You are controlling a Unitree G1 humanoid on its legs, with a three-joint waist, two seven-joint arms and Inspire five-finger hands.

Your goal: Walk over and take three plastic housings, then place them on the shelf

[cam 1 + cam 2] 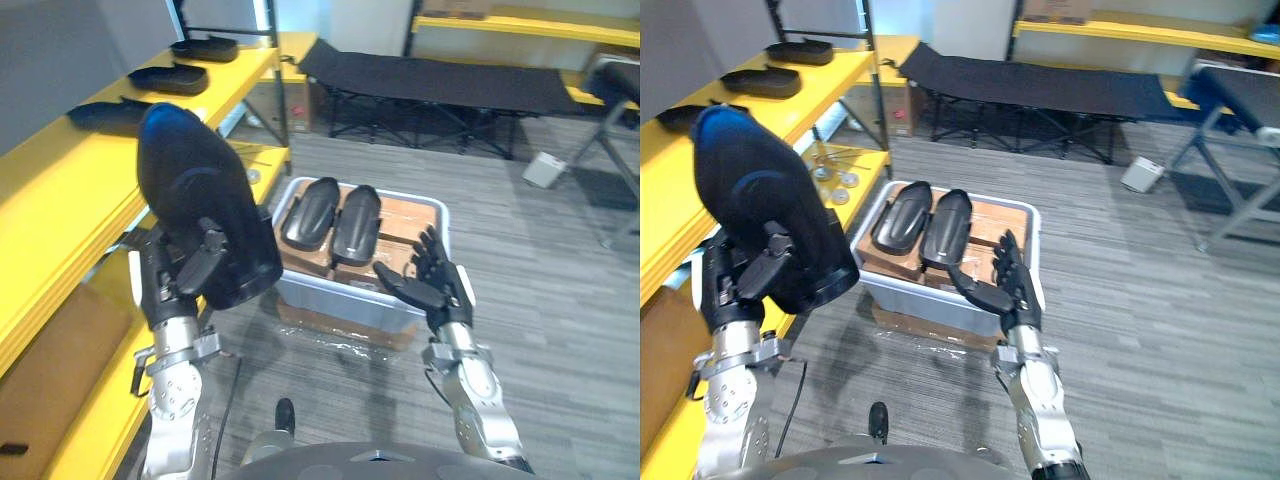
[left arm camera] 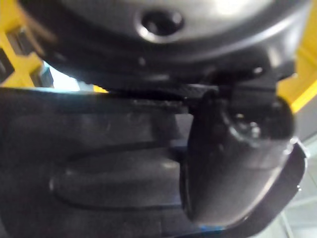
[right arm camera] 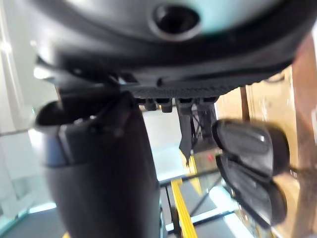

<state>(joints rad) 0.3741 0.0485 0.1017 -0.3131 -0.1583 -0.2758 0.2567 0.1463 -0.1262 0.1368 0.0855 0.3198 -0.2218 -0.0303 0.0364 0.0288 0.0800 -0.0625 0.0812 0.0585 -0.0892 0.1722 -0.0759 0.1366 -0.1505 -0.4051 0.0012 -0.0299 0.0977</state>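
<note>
Three shelved housings (image 1: 168, 77) lay on the yellow shelf (image 1: 60, 190) while the left hand (image 1: 170, 280) clutched a black housing (image 1: 195, 190), apparently yet unplaced, and the right hand (image 1: 430, 285) was spread empty.

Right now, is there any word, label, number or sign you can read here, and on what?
None can be read.
Cardboard box beside the shelf: a red mark, too small to read.
Black housing in the left hand, and the two housings in the bin: no lettering seen.
</note>
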